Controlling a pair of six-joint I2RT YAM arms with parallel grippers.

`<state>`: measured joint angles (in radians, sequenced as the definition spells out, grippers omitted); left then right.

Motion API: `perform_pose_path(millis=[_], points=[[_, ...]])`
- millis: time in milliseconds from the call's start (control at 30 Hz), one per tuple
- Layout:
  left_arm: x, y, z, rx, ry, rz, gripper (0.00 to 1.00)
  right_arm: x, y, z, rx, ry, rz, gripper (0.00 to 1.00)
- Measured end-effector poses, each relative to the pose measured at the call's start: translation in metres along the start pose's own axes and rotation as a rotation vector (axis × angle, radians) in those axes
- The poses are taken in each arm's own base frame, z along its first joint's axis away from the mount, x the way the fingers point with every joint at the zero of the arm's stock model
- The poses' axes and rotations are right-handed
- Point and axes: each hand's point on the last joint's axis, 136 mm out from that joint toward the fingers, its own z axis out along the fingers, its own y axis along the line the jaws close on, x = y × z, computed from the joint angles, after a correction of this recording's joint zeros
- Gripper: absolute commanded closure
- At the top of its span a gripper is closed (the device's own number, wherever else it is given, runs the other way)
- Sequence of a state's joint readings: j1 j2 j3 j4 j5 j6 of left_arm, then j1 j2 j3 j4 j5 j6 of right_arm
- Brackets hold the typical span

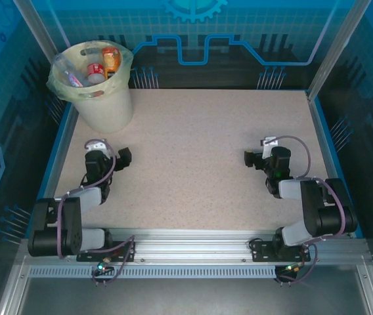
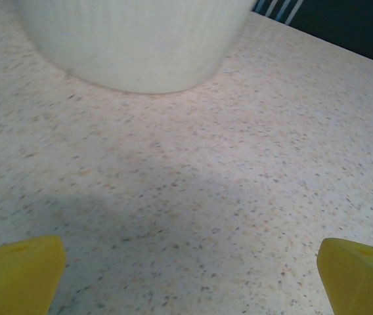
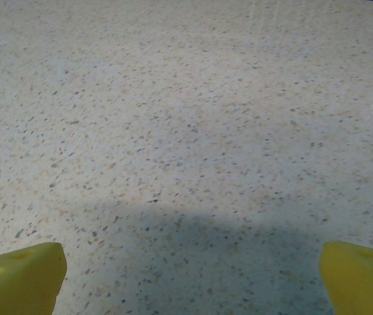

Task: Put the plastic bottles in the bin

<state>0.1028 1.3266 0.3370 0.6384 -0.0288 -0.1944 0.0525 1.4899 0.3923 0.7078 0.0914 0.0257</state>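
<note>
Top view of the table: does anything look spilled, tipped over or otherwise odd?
Nothing stands out. The bin stands upright in the far left corner with plastic bottles inside, the table shows no spill, and the left gripper and right gripper are open, holding nothing.

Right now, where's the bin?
In the top view the bin stands in the far-left corner of the table, plastic bottles inside, ahead of the left gripper. The left wrist view shows its wall straight ahead.

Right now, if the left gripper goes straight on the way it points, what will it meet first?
Probably the bin: its pale wall stands straight ahead of the open left gripper, with bare table between them.
</note>
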Motion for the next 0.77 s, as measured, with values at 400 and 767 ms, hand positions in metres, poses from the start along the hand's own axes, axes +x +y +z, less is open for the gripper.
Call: perform_pose_path(millis=[400, 767], points=[[0.013, -0.014, 0.022, 0.034, -0.056, 0.144, 0.01, -0.012, 0.003, 0.002, -0.004, -0.037, -0.014, 0.00], [0.000, -0.016, 0.026, -0.067, -0.102, 0.197, 0.01, -0.012, 0.003, 0.002, -0.005, -0.037, -0.014, 0.00]])
